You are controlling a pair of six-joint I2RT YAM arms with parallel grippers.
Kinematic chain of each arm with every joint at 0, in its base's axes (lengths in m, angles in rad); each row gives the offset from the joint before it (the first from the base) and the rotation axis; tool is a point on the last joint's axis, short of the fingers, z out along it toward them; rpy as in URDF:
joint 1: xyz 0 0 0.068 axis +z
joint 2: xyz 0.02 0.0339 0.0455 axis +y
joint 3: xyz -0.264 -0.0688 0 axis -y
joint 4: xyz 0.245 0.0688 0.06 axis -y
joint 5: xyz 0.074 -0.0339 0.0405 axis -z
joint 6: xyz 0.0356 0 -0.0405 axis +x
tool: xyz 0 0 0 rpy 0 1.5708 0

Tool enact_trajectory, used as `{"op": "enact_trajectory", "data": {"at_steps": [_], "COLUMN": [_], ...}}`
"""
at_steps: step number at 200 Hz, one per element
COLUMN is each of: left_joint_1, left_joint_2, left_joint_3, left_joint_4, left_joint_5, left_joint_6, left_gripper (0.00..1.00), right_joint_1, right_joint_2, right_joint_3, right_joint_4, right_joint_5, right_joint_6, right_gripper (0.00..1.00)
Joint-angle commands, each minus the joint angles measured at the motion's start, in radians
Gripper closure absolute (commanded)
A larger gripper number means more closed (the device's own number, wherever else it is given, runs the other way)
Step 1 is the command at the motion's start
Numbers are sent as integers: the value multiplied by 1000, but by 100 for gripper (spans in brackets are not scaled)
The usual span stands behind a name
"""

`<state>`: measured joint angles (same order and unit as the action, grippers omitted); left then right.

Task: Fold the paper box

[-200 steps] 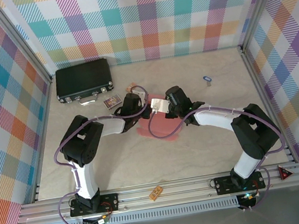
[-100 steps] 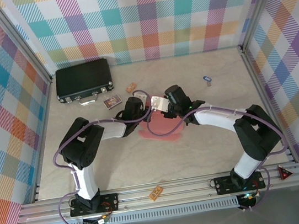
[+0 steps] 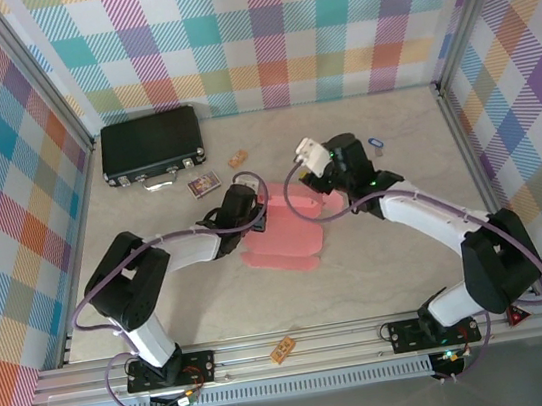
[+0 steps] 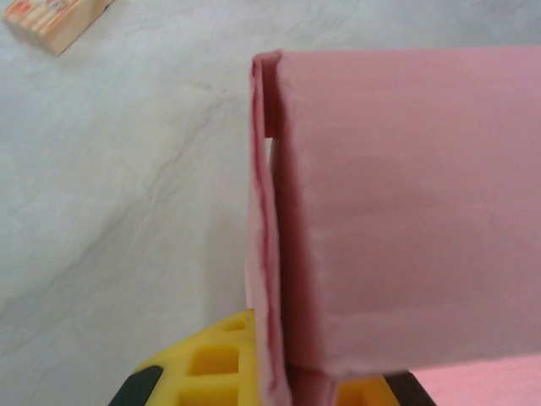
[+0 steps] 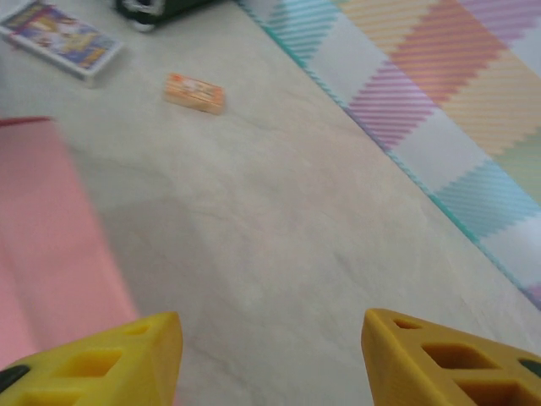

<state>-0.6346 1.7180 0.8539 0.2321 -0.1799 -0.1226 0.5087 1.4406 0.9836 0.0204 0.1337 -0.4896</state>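
Observation:
The salmon-pink paper box (image 3: 291, 235) lies partly folded in the middle of the table, one long wall turned up. My left gripper (image 3: 253, 222) is at its left edge, shut on the upright flap. In the left wrist view the pink card (image 4: 406, 211) runs down between the yellow fingers (image 4: 199, 365), and the left gripper (image 4: 292, 379) pinches its folded edge. My right gripper (image 3: 324, 175) hovers above the box's far right corner, apart from it. The right wrist view shows that gripper (image 5: 270, 342) open over bare table, with the pink box (image 5: 42, 245) to its left.
A black hard case (image 3: 152, 144) sits at the back left. Near it lie a small card pack (image 3: 204, 183) and an orange block (image 3: 236, 157). A small blue clip (image 3: 376, 144) lies at the back right. Another orange block (image 3: 284, 348) rests on the front rail.
My right gripper has let go of the box and lifted away toward the back right. The left arm has drawn back to the left, and the box now lies spread wider.

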Motion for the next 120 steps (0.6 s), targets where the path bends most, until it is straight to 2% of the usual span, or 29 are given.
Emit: {"op": "enact_trajectory", "data": {"at_steps": [1, 49, 83, 120], "left_joint_1": [-11, -11, -11, -13], "left_joint_2": [-46, -60, -60, -54], "left_joint_3": [-18, -38, -39, -38], "left_joint_4": [-60, -68, -75, -76], "left_joint_5": [-50, -62, -68, -66], "left_joint_6": [-28, -47, -60, -79], "left_gripper": [100, 100, 100, 100], "right_joint_1": [-67, -205, -213, -209], "right_joint_2": [-14, 52, 113, 163], "right_joint_3": [17, 1, -14, -19], "right_joint_4": [-53, -150, -197, -221], "right_joint_5": [-32, -36, -77, -175], "right_joint_6": [101, 172, 145, 107], "right_gripper": [42, 43, 45, 47]}}
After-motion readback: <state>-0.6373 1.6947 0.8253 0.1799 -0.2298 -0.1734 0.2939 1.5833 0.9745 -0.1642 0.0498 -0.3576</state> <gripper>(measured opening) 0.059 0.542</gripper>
